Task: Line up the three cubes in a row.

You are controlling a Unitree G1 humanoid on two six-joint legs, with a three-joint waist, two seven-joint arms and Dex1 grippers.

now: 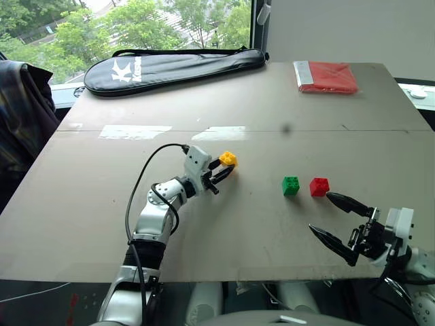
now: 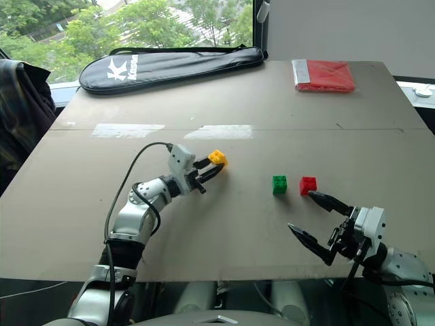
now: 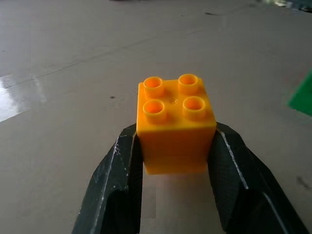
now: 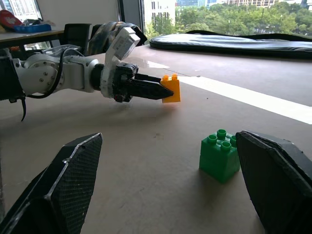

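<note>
Left claw (image 1: 224,170) clamps yellow cube (image 1: 228,158), studs up; right claw (image 1: 338,221) wide open, empty.

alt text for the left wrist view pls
The left gripper is shut on a yellow cube, studs up, one black finger pressing each side, above the tan table. A sliver of the green cube shows at the frame's edge.

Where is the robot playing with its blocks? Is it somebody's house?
Probably an office or lab room, not a house: a big plain table beside a window with trees outside, a desk with clutter, and city buildings beyond.
</note>
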